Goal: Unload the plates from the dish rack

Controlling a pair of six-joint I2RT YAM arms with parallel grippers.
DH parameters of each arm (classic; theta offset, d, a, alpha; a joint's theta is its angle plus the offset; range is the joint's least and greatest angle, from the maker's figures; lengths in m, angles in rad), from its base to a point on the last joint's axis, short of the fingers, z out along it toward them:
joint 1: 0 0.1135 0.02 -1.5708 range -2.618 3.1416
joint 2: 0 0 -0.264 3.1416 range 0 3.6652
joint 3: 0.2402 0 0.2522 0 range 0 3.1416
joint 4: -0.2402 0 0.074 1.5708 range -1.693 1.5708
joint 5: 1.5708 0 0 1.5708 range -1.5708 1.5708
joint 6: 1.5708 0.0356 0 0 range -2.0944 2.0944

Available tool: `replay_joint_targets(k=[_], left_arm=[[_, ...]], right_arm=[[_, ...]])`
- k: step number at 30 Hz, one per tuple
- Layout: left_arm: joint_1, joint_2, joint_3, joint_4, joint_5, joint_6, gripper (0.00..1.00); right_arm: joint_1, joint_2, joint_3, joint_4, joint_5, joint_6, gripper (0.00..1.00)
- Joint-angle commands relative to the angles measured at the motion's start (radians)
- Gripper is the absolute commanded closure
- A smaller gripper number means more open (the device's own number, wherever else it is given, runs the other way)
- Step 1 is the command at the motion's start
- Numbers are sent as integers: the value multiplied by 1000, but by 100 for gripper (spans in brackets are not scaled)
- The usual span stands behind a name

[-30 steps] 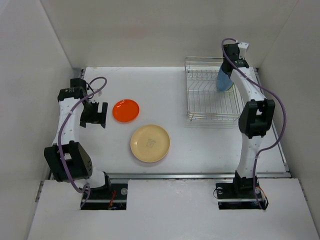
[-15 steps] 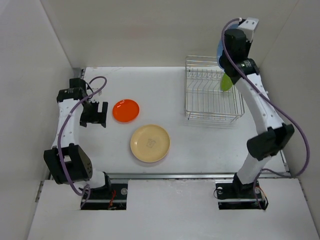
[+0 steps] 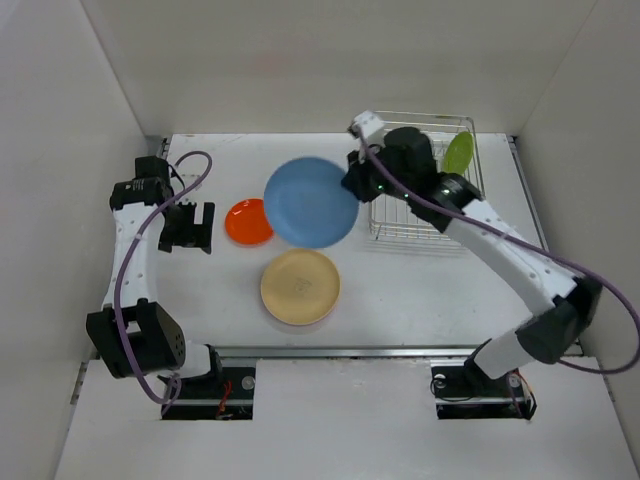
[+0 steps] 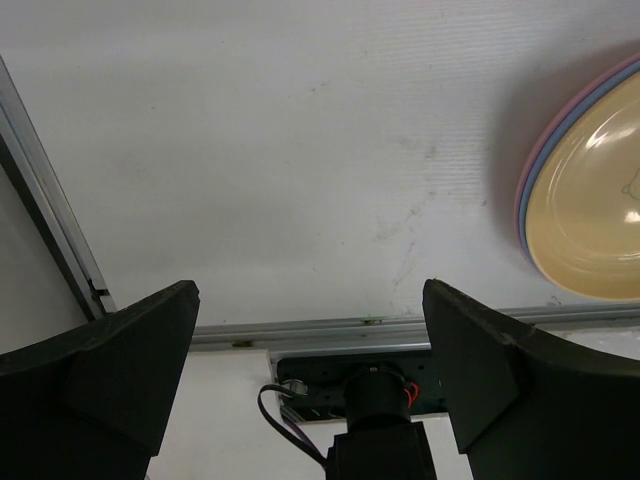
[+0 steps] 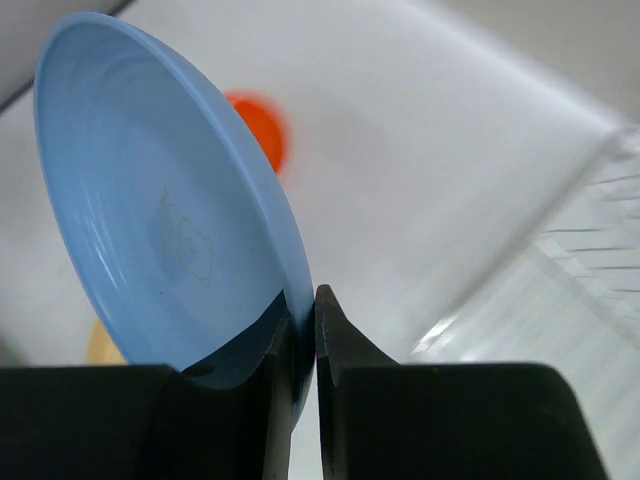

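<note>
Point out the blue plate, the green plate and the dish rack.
blue plate (image 3: 310, 202), top view, middle of the disc.
green plate (image 3: 458, 153), top view, middle of its visible part.
dish rack (image 3: 396, 228), top view, front wires.

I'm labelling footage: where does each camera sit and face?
Top external: above, behind the bases, looking down at the table; left arm and right arm show.
Left wrist: faces the near table edge and yellow plate; open left gripper shows.
Right wrist: looks along the right gripper, shut on the blue plate.
Top and right wrist share that plate.
</note>
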Motion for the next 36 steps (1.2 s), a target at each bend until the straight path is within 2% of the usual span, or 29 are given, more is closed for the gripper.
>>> replay_joint_targets(k=[1, 6, 11, 16, 20, 21, 24, 25, 28, 34, 36], left_arm=[[-2, -38, -1, -24, 4, 2, 7], [-2, -48, -21, -24, 44, 15, 7], [-2, -57, -61, -34, 209, 128, 7], [-2, -48, -102, -18, 251, 148, 7], [-2, -48, -125, -4, 230, 148, 7], [-2, -39, -125, 5, 219, 148, 7], [-2, -38, -125, 5, 210, 148, 7], [-2, -38, -125, 5, 210, 148, 7], [-2, -38, -125, 5, 210, 139, 6], [-2, -38, -116, 5, 210, 139, 6], [-2, -38, -107, -4, 201, 139, 6]], right_arm=[[30, 101, -47, -20, -428, 34, 100], [30, 299, -47, -32, -532, 47, 100], [30, 411, -47, -41, -483, 47, 100], [30, 474, -56, -51, -492, 47, 100], [39, 483, -75, -41, -443, 47, 80], [39, 483, -75, -41, -434, 47, 66], [59, 483, -75, -76, -366, 25, 49], [70, 483, -75, -87, -346, 25, 37], [100, 446, -75, -130, -221, 25, 27], [151, 348, -55, -196, 75, 77, 18], [151, 313, -55, -196, 190, 132, 10]])
